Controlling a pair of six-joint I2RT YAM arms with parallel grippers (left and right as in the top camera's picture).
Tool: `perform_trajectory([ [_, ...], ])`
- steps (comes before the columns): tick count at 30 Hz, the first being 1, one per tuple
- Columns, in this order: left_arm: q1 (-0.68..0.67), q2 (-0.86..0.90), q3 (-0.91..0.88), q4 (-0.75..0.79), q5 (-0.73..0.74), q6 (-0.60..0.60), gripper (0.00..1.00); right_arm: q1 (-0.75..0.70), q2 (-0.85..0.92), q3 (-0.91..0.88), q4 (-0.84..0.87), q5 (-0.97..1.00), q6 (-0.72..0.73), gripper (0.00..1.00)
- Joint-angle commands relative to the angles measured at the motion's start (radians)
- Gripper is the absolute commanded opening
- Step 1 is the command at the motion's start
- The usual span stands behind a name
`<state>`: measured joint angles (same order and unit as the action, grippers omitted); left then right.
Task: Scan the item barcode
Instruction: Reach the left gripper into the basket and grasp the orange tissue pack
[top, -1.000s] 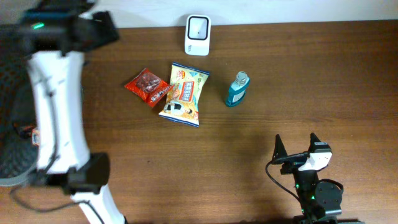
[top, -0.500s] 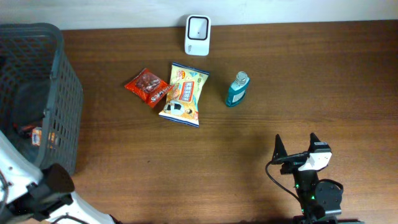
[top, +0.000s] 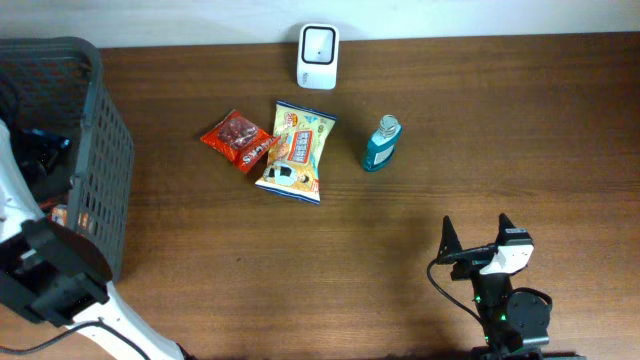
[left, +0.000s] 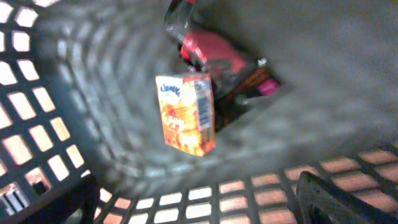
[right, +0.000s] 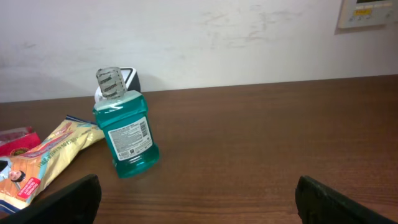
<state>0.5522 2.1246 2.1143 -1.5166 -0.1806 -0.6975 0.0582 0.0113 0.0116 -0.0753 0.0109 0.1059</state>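
Observation:
A white barcode scanner stands at the table's back edge. In front of it lie a red snack packet, a yellow chips bag and a teal mouthwash bottle. My right gripper is open near the front edge, well short of the bottle, with nothing between its fingers. The left gripper is open too and looks down into the grey basket. An orange juice carton lies on the basket floor below it, beside a red packet.
The basket fills the table's left end and its mesh walls surround my left gripper. My left arm rises along the basket's left side. Bare brown tabletop stretches between the right gripper and the items.
My left arm has swung from across the basket's back down to the front left corner, then back up over the basket. The right arm and the table items have not moved.

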Motion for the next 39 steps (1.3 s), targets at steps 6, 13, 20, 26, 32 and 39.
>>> perform_trajectory([
  [6,0.010,0.010,-0.192,0.126,-0.004,-0.014,0.86,-0.008,-0.005,-0.006,-0.007,0.005,0.007,0.99],
  [13,0.009,0.010,-0.270,0.193,-0.016,-0.014,0.84,-0.008,-0.005,-0.006,-0.007,0.005,0.007,0.99],
  [20,0.010,0.010,-0.365,0.276,-0.113,-0.013,0.72,-0.008,-0.005,-0.006,-0.006,0.005,0.007,0.99],
  [26,0.010,0.010,-0.365,0.302,-0.122,-0.013,0.35,-0.008,-0.005,-0.006,-0.007,0.005,0.007,0.99],
  [32,0.010,0.010,-0.365,0.287,-0.094,-0.013,0.18,-0.008,-0.005,-0.006,-0.007,0.005,0.007,0.99],
  [39,0.010,0.010,-0.401,0.273,-0.109,-0.005,0.39,-0.008,-0.005,-0.006,-0.006,0.005,0.007,0.99],
])
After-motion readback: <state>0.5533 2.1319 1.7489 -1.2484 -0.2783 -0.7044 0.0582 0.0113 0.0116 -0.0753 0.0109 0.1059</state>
